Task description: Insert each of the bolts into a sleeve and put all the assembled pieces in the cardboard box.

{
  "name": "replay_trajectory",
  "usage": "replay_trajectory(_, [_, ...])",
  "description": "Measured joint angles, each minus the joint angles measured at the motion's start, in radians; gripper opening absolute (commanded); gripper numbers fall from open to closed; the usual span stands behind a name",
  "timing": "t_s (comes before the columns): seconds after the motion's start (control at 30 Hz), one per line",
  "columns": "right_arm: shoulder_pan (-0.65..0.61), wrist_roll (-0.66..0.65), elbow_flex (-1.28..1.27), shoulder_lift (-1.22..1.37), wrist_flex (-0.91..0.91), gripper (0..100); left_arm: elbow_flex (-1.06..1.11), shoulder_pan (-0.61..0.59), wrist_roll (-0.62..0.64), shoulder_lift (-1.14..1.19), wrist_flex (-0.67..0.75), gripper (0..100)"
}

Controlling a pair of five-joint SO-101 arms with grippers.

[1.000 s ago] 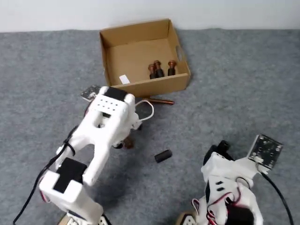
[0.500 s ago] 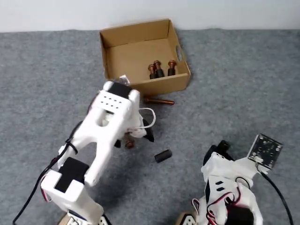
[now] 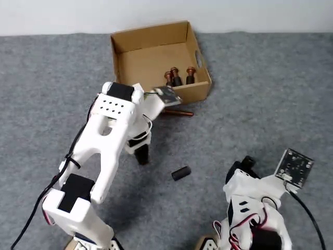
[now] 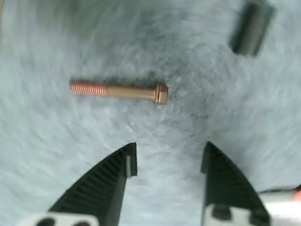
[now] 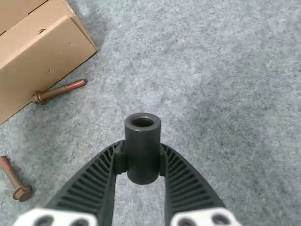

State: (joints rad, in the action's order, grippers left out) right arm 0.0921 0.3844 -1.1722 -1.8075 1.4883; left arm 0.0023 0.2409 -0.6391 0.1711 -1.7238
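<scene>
Left gripper [image 4: 169, 157] hangs partly open, jaws pointing down w/ nothing between them, just short of a bolt [image 4: 117, 90] lying flat on the grey carpet [image 4: 56, 141]. It's not yet lined up for a grab across the shank. A loose sleeve [image 4: 251, 28] lies on its side near the bolt's head end, not touching it; in the high view it sits between the two arms.

Right gripper [image 5: 141, 154] is clamped on another sleeve, the held sleeve [image 5: 142, 136]. Its open end is clear of the fingers and faces the wrist camera, likely so a bolt can be pushed straight in.

A second bolt [image 3: 177, 112] lies just beside the front wall of the cardboard box [image 3: 182, 94]. Three assembled pieces [image 3: 177, 77] sit inside, close to that wall. Judged approx. over halfway: 2 bolts left to pair w/ sleeves and box.
</scene>
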Motion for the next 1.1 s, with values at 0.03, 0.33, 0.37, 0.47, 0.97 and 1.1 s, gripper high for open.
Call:
replay_trajectory(0.03, [0.000,0.000,0.000,0.000,0.000,0.8,-0.012,-0.008,-0.075,0.000,0.000,20])
replay_trajectory(0.33, [0.000,0.000,0.000,0.000,0.000,0.8,-0.038,-0.057,-0.543,0.000,0.000,20])
replay_trajectory(0.37, [0.000,0.000,0.000,0.000,0.000,0.8,-0.038,-0.058,-0.594,0.000,0.000,20])
replay_trajectory(0.47, [0.000,0.000,0.000,0.000,0.000,0.8,-0.038,-0.064,-0.726,0.017,0.000,20])
replay_trajectory(0.97, [0.000,0.000,0.000,0.000,0.000,0.8,-0.038,-0.055,-0.893,0.242,0.219,20])
replay_trajectory(1.1, [0.000,0.000,0.000,0.000,0.000,0.8,-0.038,-0.023,-0.893,0.292,0.247,20])
